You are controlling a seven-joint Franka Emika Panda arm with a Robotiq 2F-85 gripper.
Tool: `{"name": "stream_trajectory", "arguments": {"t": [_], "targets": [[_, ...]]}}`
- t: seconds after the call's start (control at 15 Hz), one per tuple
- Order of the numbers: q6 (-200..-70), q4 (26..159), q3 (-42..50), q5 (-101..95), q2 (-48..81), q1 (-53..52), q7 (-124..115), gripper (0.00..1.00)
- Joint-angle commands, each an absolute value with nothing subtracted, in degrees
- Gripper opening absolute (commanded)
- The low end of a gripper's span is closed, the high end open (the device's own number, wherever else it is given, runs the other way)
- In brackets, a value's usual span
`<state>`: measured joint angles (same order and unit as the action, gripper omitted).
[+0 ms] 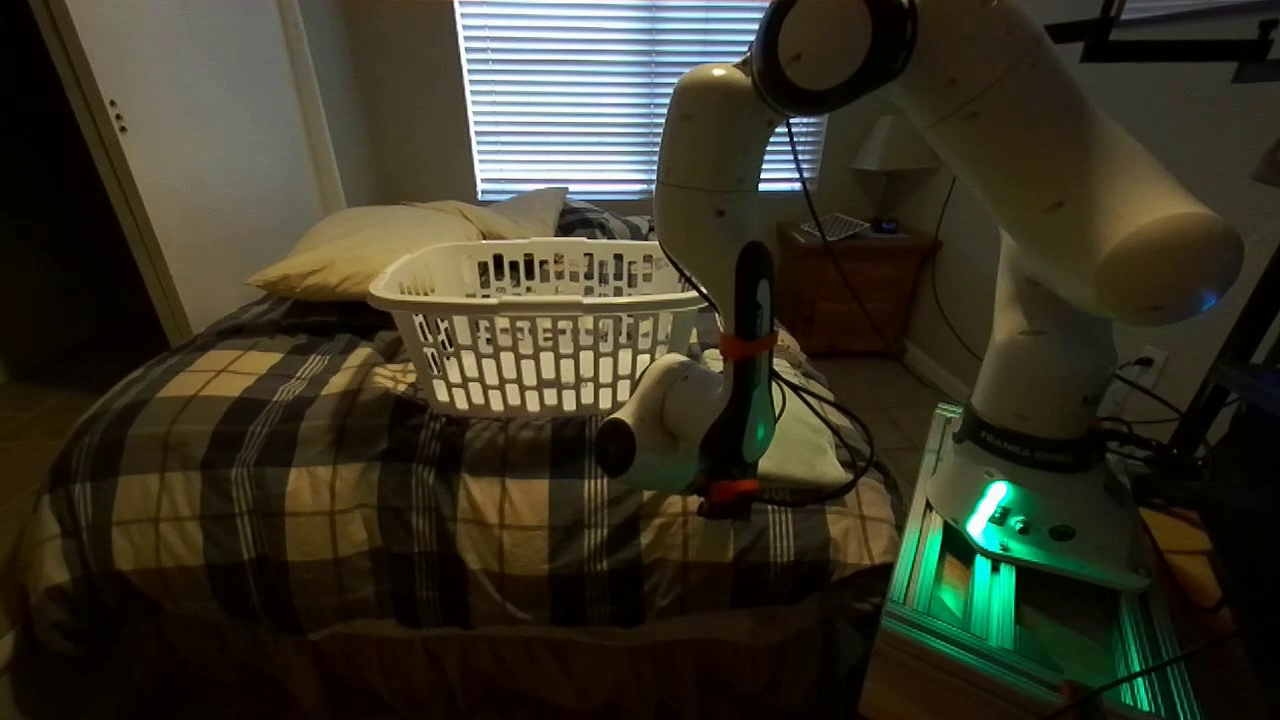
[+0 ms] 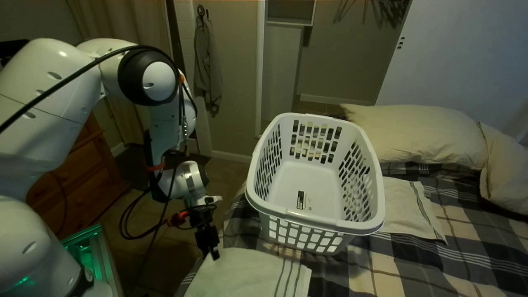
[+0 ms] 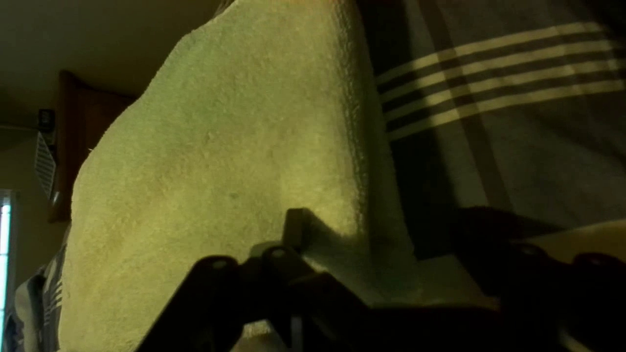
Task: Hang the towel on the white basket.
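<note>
End effector [image 2: 210, 251], jaws wide apart per wrist cam, hangs low at the edge of the pale cream cloth towel [image 2: 245, 274] w/ dk end stripes (contact unclear), which lies on the plaid cloth bedcover [image 2: 390, 268] beside & outside the white plastic oval slotted basket [image 2: 317, 222].

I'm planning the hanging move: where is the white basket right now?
In an exterior view, the white basket stands on the bedcover, right of the gripper, with one towel in front and another towel at its right.
</note>
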<state>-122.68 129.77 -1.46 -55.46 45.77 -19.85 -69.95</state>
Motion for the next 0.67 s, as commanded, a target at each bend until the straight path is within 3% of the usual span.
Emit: {"name": "stream_trajectory", "arguments": {"t": [0.0, 0.4, 0.6], "targets": [[-121.03, 129.11, -1.57, -57.23, 46.81, -19.49, -70.11, 0.50], [-119.02, 130.87, -1.75, -57.19, 44.70, -19.34, -70.67, 0.07], [-118.55, 132.62, -2.00, -57.39, 42.35, -19.28, -71.46, 0.00]]}}
